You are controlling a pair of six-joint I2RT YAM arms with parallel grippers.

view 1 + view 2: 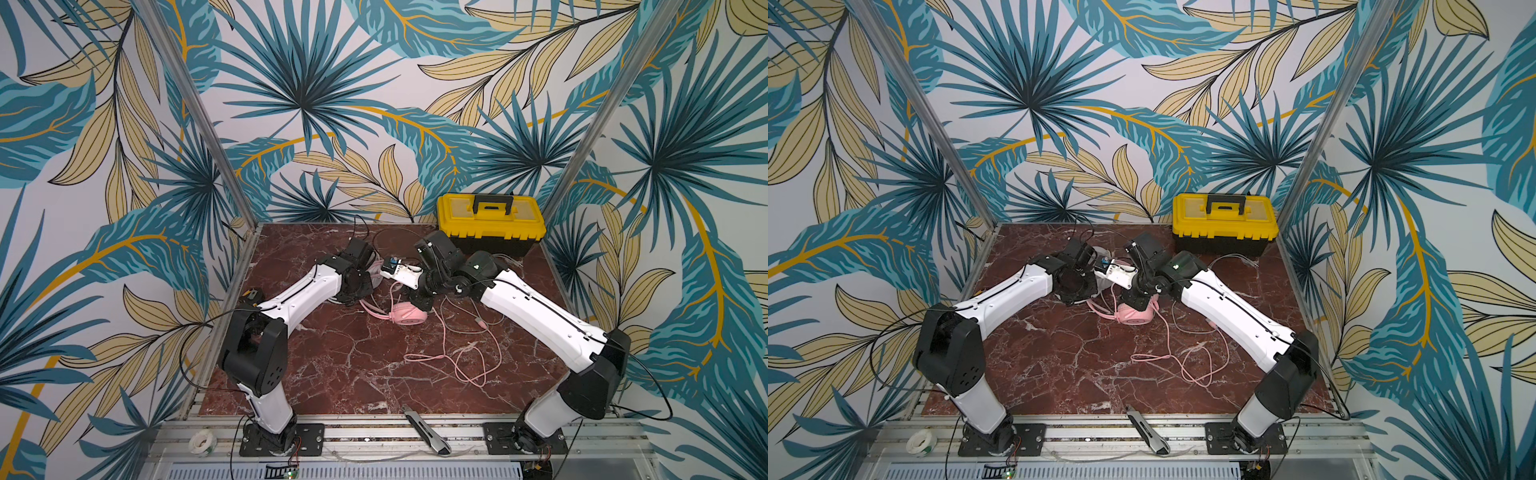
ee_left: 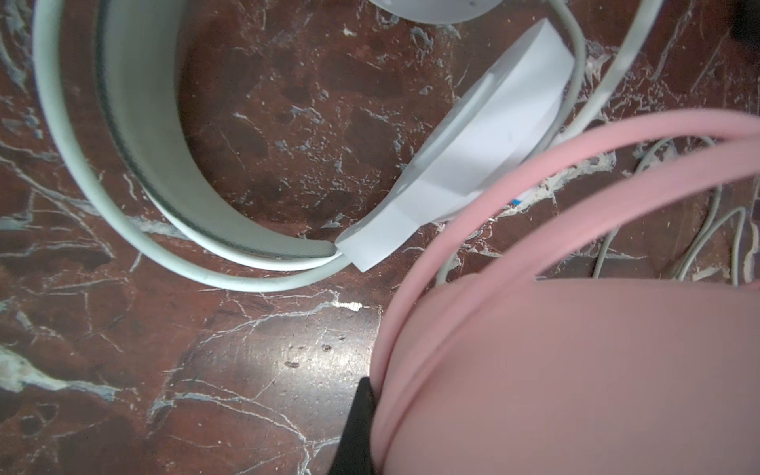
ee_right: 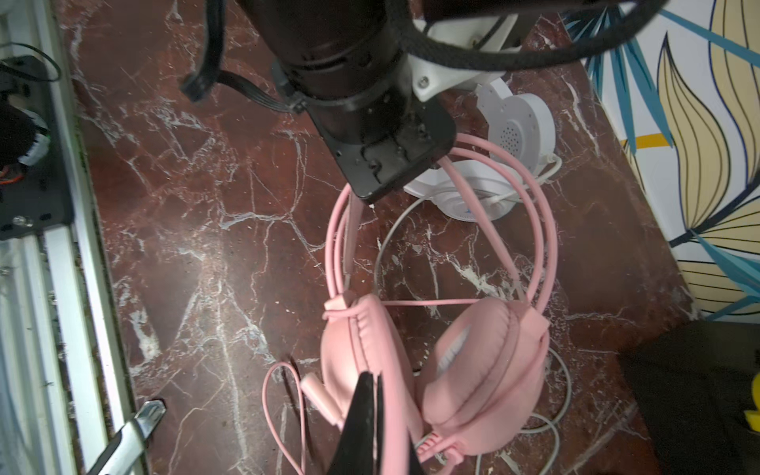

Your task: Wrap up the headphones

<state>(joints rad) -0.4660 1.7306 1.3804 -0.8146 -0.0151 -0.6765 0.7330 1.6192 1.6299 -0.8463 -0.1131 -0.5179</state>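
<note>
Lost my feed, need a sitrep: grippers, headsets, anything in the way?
Left gripper shut on pink headset. Right gripper shut at its ear cup. Pink cable mostly loose. White headset lies right beside.

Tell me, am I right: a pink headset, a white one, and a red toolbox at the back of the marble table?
Nearly. The toolbox is yellow, not red, as both top views show. The pink headset, white headset and marble table are right.
</note>
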